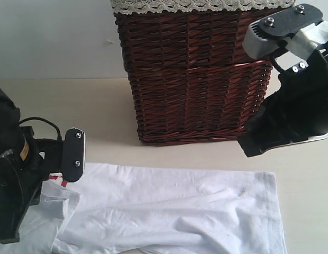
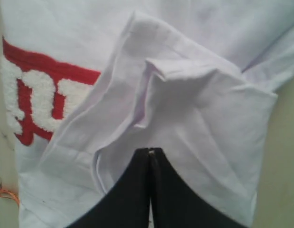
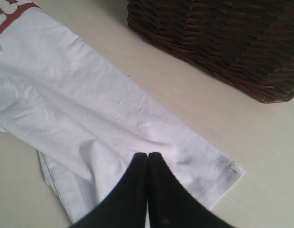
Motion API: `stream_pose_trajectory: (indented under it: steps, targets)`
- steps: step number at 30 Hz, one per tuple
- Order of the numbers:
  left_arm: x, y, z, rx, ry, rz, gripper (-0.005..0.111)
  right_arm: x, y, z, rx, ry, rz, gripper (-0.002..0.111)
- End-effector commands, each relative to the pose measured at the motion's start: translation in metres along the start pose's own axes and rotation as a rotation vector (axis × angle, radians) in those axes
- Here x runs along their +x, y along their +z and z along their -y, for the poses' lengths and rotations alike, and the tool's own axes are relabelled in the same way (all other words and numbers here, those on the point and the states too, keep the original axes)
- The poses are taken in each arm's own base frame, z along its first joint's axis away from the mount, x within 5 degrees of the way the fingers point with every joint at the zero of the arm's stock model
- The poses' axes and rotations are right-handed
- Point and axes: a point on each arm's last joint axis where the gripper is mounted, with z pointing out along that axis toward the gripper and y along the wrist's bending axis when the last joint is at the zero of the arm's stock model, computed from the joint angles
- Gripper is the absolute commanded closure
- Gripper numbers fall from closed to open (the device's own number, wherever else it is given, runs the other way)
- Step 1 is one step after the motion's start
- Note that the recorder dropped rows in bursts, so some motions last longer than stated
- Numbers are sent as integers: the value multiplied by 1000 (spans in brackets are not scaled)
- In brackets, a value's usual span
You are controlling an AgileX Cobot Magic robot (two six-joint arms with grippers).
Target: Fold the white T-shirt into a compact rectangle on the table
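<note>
The white T-shirt [image 1: 169, 206] lies spread lengthwise along the near part of the table [image 1: 63, 106]. My left gripper [image 2: 150, 151] is low at the shirt's left end [image 1: 56, 182], jaws shut, with nothing between the tips. A sleeve [image 2: 208, 118] is folded over the chest. It half covers the red-outlined letters [image 2: 37, 104], and an orange squiggle shows at the edge. My right gripper [image 1: 249, 148] hangs shut and empty above the shirt's hem end [image 3: 203, 171], fingertips together [image 3: 147, 156].
A tall brown wicker basket [image 1: 195, 79] with a lace-trimmed lining [image 1: 195, 5] stands behind the shirt at mid table, close to my right arm. Its base [image 3: 218, 42] is a short way from the hem. Bare table [image 3: 260, 142] lies between them.
</note>
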Motion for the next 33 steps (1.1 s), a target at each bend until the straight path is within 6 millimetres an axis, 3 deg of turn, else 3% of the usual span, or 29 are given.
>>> stream_pose_trajectory:
  steps: [1,5,9,16,21,24,29,33]
  targets:
    - [-1,6,3,-32,-3,55,105,3,-1,0,-3,-7,-10,108]
    - [2,17,2,-143,116,70,83,3,-1,0,-3,-7,-10,108]
    - [1,28,-4,-169,118,110,77,3,-1,0,-4,-6,-10,108]
    - [-2,50,-19,-201,120,166,79,3,-1,0,-5,-8,-10,108]
    - [-3,55,-18,-196,174,151,106,2,-1,-1,-7,-7,-6,108]
    - [-3,54,-20,-199,169,153,107,2,-1,-1,-7,-7,-6,108]
    - [-2,44,-21,-225,106,180,107,2,-1,-1,-8,-6,-6,108]
    - [2,16,-23,-288,-16,257,107,2,-1,-1,-8,-6,-6,108]
